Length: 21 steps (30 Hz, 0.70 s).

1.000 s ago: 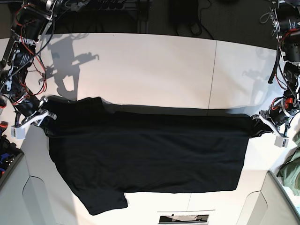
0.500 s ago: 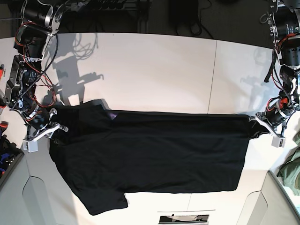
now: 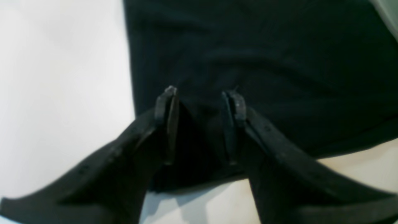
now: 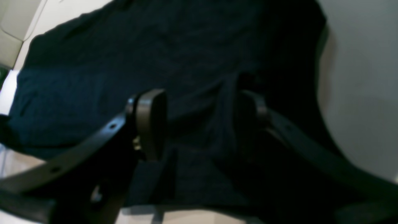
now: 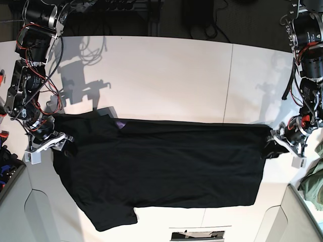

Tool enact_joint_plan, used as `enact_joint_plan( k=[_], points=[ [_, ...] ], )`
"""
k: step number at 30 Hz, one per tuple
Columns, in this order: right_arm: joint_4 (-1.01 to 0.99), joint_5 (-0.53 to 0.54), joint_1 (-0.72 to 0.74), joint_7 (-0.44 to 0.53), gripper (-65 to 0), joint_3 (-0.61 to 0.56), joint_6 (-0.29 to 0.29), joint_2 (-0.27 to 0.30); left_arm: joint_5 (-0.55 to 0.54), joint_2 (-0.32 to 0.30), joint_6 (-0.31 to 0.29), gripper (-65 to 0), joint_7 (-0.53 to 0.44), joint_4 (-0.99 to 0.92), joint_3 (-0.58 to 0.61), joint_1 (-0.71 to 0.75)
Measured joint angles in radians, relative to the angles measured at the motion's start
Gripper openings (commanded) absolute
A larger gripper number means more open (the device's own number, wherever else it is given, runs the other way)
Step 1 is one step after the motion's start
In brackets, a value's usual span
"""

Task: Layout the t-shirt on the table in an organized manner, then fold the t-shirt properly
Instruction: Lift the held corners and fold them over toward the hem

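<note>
The table filled most of the base view, white, with a thin dark seam running down its right half. Across its lower middle lay the t-shirt, black and spread wide between the two grippers, one sleeve reaching down at the lower left and a small purple patch showing near the collar at the upper left of the cloth. An olive-green garment sat at the far right edge, apart from the shirt. The right gripper stood at the left side of the base view over the shirt's shoulder end, its fingers spread with dark cloth lying between and beneath them, not pinched. The left gripper stood at the right side over the hem corner, fingers likewise parted above the fabric, nothing clamped. The likely risk was snagging: if either arm pulled away low, a finger could catch the loose edge and drag the cloth, rumpling the straight upper edge. The lower-left sleeve also looked skewed, so a fold started now might come out uneven.
</note>
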Motion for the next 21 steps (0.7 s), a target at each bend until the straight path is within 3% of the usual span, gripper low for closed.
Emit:
enact_joint_plan(
  k=[4,8,12,13,14,16,19,21],
  points=[
    [0.018,0.003,0.000,0.000,-30.3,0.042,0.000,0.000,-0.019,-0.005,0.001,-39.0,-0.002,0.087,-0.022,0.000],
    [0.018,0.000,0.000,0.000,-30.3,0.051,0.000,0.000,0.000,0.002,0.000,-27.5,-0.005,0.100,-0.019,-0.002],
    [0.018,0.003,-0.001,0.000,-31.4,0.051,0.000,0.000,0.017,0.029,0.000,-27.4,-0.003,0.070,-0.019,0.002],
    [0.018,0.000,0.000,0.000,-35.5,0.051,0.000,0.000,0.048,0.040,0.000,-27.7,-0.017,0.060,-0.019,0.002],
    [0.018,-0.003,0.000,0.000,-43.9,0.051,-0.001,-0.002,0.098,0.051,0.001,-29.3,-0.048,0.045,-0.014,0.001],
    [0.016,-0.026,0.000,0.003,-65.0,0.043,-0.001,-0.006,0.194,0.080,0.080,-38.5,-0.103,0.006,0.010,0.000],
    [-0.007,-0.084,0.000,0.011,-65.0,0.015,-0.001,-0.005,0.279,0.104,0.090,-57.6,-0.119,-0.041,0.043,0.008],
    [-0.031,-0.129,0.000,0.032,-65.0,-0.010,0.000,-0.006,0.309,0.105,0.090,-65.0,-0.126,-0.044,0.061,0.008]
  ],
)
